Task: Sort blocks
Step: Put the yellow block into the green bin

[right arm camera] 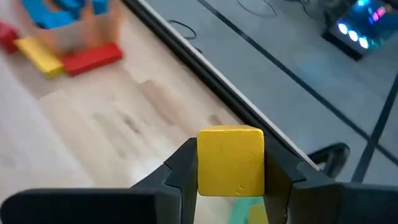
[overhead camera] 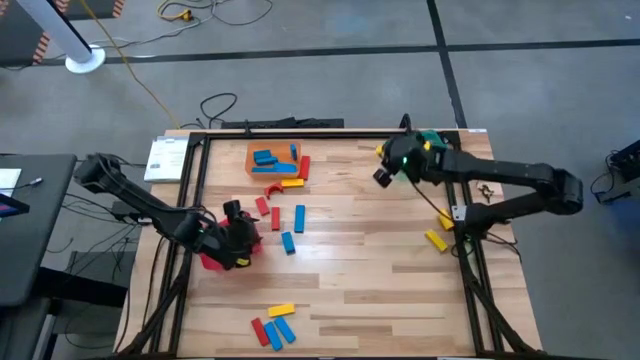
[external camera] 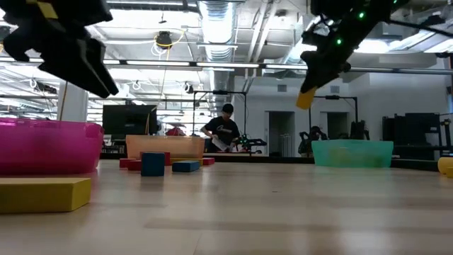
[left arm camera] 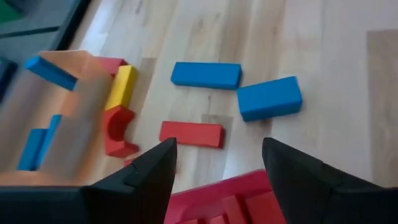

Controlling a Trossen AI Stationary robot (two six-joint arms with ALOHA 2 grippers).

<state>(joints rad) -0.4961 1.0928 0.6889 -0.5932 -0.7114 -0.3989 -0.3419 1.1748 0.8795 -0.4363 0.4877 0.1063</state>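
L arm [overhead camera: 235, 240] over red bin [overhead camera: 215, 260], blocks [overhead camera: 290, 235] scattered, maybe

You're looking at a pale wood-plank table [overhead camera: 360, 250] inside a black frame; on it an orange bin [overhead camera: 272, 160] sits at the far edge, a red bin [overhead camera: 222, 255] at the left, a green bin [overhead camera: 432, 140] in the far right corner. Loose blocks lie between orange and red bins [overhead camera: 288, 225]; another cluster sits at the near edge [overhead camera: 273, 327]; two yellow blocks lie by the right rail.
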